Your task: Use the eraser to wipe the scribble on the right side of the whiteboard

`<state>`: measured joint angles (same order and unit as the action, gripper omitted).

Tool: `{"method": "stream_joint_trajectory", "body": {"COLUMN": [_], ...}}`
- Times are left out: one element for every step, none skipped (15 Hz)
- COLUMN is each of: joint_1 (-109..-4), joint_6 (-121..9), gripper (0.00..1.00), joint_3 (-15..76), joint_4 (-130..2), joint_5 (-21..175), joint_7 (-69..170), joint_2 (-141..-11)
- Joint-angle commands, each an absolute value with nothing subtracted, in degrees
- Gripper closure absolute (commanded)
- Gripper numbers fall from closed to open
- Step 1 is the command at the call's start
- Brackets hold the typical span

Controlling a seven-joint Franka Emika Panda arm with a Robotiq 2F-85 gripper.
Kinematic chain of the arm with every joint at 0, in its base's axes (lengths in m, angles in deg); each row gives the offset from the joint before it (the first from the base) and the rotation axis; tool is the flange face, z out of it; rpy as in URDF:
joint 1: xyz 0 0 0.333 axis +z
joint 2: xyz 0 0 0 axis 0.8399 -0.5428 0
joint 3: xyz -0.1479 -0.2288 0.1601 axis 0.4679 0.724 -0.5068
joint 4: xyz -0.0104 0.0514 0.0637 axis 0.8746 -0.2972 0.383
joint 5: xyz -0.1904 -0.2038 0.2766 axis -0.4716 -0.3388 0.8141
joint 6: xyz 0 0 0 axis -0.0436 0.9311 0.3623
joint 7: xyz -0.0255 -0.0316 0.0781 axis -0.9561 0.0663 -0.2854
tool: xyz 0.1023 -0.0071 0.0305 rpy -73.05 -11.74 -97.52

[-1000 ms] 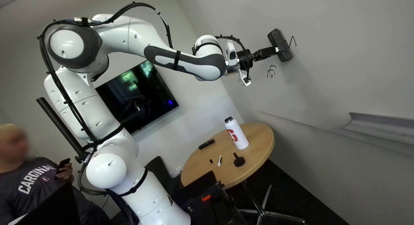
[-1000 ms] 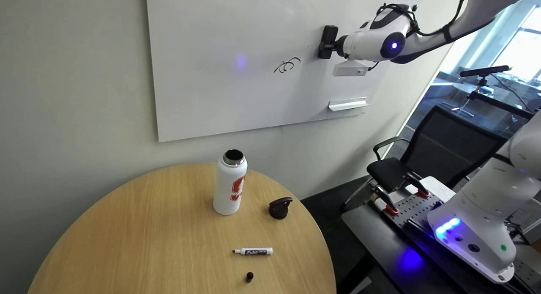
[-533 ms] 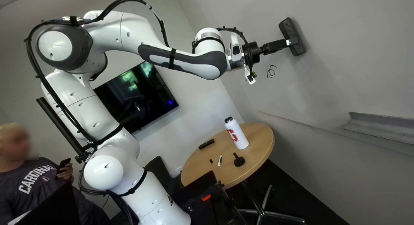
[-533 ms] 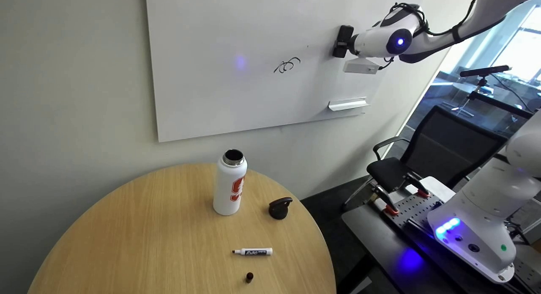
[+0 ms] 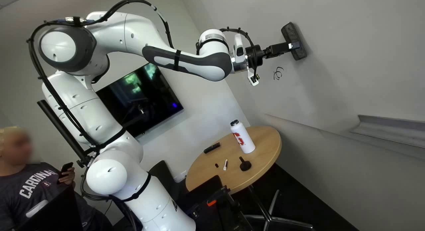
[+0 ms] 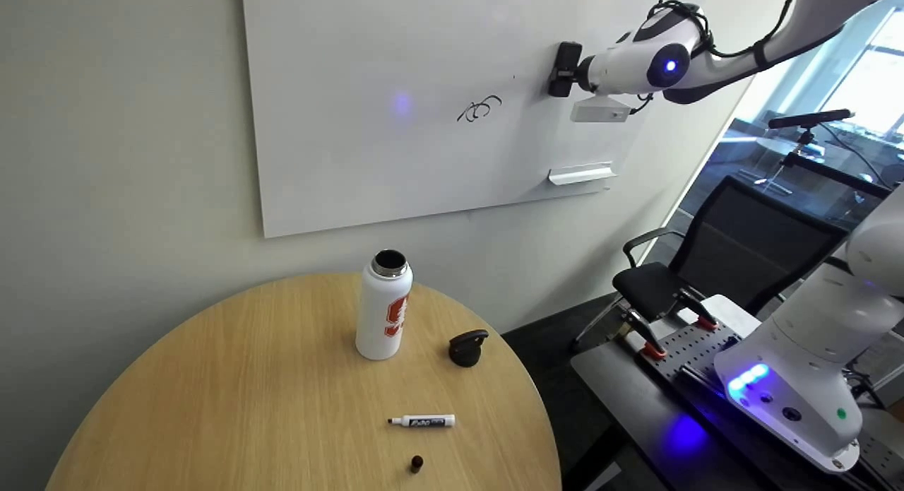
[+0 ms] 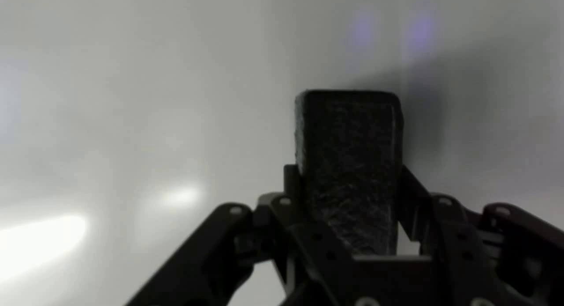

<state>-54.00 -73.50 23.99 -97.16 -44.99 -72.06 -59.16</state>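
Surely the black metal gripper, clutching the dark rectangular eraser, needed flat strokes, sparing the curly black mark toward eight o'clock.

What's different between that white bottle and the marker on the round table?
The bottle stands upright, while the marker lies on its side. The bottle is much bigger and thicker; the marker is small and slim. The bottle bears red markings; the marker has a dark label. Both are mostly white, and both are uncapped.

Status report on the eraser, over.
Hand shut on eraser. Eraser at whiteboard, contact unclear. Zigzag scribble not in view. Nothing visibly in the way.
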Motion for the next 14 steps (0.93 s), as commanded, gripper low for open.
{"method": "stream_joint_trajectory", "body": {"joint_1": [-52.36, -51.77, -51.13, -50.59, -50.11, -49.54, -49.13, -48.70, -48.30, -48.02, -47.87, -48.03, -48.40, -49.73], "joint_6": [-78.53, -79.30, -80.23, -80.72, -81.04, -80.76, -80.63, -80.79, -81.09, -81.50, -81.80, -84.05, -87.85, -90.89], "gripper": [0.72, 0.72, 0.72, 0.72, 0.72, 0.72, 0.72, 0.72, 0.72, 0.72, 0.72, 0.72, 0.72, 0.72], "joint_3": [22.36, 21.73, 21.12, 20.55, 19.98, 19.46, 18.96, 18.46, 18.09, 17.61, 17.45, 17.85, 18.81, 18.86], "joint_4": [-93.78, -93.28, -92.53, -91.91, -91.27, -90.56, -89.96, -89.08, -88.43, -88.09, -88.36, -89.29, -90.54, -92.92], "joint_5": [-46.69, -47.18, -47.89, -48.42, -49.05, -49.81, -50.41, -50.92, -51.39, -51.81, -50.97, -48.49, -43.81, -40.38], "joint_7": [-70.36, -70.32, -70.55, -70.51, -70.75, -71.37, -71.68, -72.03, -72.22, -72.14, -70.81, -67.52, -61.15, -56.23], "joint_2": [-61.19, -61.58, -62.19, -62.71, -63.27, -63.85, -64.33, -65.07, -65.51, -65.61, -65.17, -64.04, -63.01, -61.56]}}
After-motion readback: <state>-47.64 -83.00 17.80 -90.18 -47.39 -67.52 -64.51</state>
